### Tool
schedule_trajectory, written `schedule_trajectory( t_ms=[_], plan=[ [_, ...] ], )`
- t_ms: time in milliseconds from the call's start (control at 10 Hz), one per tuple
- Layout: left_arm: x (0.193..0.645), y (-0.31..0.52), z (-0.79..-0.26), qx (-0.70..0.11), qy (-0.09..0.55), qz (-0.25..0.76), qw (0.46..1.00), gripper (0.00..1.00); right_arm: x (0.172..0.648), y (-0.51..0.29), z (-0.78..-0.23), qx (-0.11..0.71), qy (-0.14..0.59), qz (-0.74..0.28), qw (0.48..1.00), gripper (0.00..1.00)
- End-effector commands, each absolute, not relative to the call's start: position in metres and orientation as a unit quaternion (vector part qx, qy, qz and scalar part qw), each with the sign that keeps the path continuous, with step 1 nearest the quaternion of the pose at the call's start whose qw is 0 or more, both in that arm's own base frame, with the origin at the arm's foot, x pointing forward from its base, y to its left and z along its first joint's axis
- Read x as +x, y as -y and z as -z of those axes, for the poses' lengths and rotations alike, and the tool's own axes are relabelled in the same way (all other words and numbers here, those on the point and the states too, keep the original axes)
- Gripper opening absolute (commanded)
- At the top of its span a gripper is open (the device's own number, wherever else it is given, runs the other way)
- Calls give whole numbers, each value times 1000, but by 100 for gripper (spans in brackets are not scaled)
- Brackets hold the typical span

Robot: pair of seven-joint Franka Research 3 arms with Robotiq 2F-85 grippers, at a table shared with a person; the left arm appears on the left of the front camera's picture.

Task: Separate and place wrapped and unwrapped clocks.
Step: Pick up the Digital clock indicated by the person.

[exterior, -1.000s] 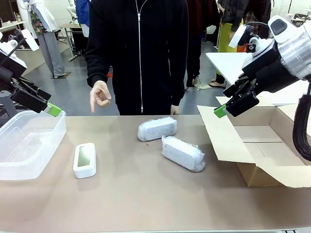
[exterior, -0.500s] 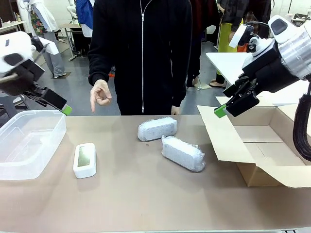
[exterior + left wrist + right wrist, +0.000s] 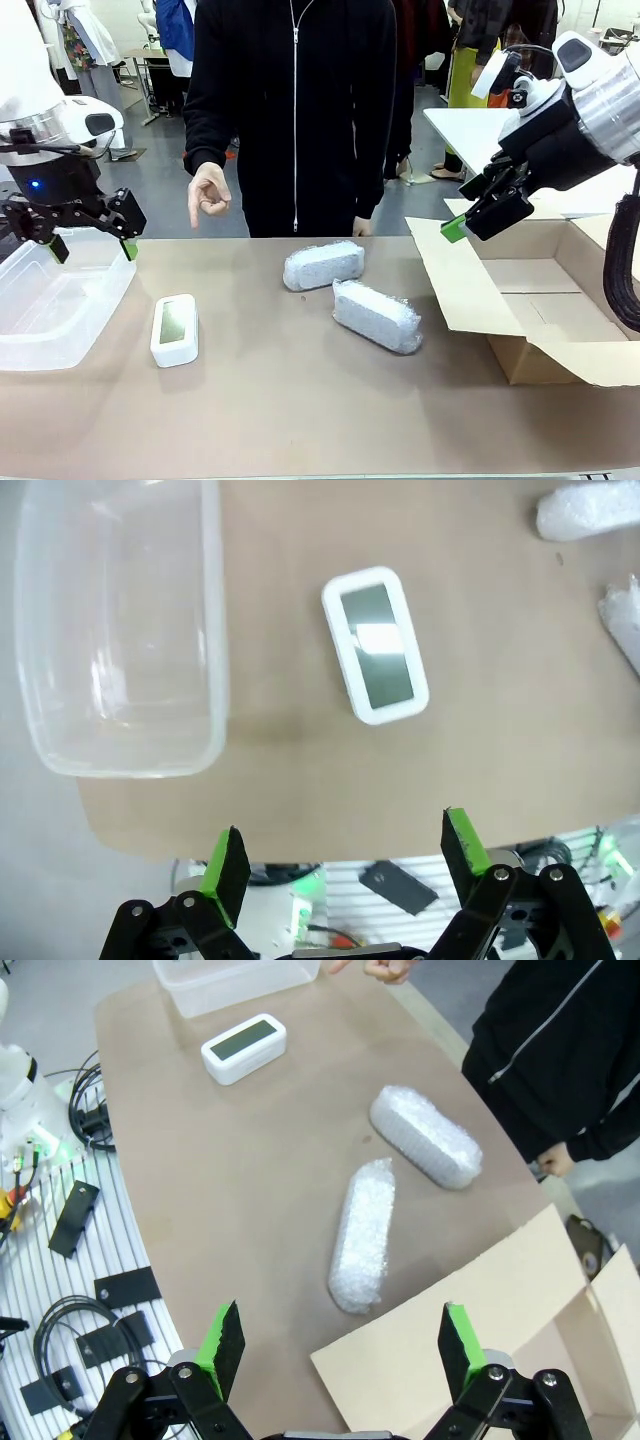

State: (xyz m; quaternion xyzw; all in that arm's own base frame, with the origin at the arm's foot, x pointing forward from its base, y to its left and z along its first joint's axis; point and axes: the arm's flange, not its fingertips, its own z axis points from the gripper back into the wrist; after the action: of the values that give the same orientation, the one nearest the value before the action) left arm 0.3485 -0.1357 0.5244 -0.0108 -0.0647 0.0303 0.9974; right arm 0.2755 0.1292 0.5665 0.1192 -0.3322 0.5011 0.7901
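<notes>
On the desk (image 3: 300, 420) the bare clock (image 3: 174, 330) lies beside the clear tub (image 3: 105, 295) and both wrapped bundles (image 3: 323, 265) (image 3: 377, 315) lie near the seemingly empty cardboard box (image 3: 560, 330), so nothing is sorted yet, with the left tool (image 3: 93, 247) and right tool (image 3: 338, 1338) spread wide, holding nothing.

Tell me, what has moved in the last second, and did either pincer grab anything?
The left pincer swung in and turned to point downward near the clear tub, open and empty. The right pincer, white clock, wrapped bundles and the person's hand stayed put.
</notes>
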Motion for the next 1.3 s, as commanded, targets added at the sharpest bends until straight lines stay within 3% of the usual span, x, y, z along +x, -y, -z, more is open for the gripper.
schedule_trajectory(
  t_ms=[0, 400, 600, 1200],
  plan=[
    [341, 135, -530, 3, 102, -13, 995, 100, 275, -129, -566, 126, 329, -503, 789, 100],
    [347, 137, -532, -5, 80, -23, 996, 100, 275, -129, -566, 126, 329, -503, 789, 100],
    [372, 156, -490, -14, 50, -12, 999, 100, 275, -129, -566, 126, 329, -503, 789, 100],
    [401, 164, -406, -74, 52, -42, 995, 100, 275, -129, -566, 126, 329, -503, 789, 100]
  ],
)
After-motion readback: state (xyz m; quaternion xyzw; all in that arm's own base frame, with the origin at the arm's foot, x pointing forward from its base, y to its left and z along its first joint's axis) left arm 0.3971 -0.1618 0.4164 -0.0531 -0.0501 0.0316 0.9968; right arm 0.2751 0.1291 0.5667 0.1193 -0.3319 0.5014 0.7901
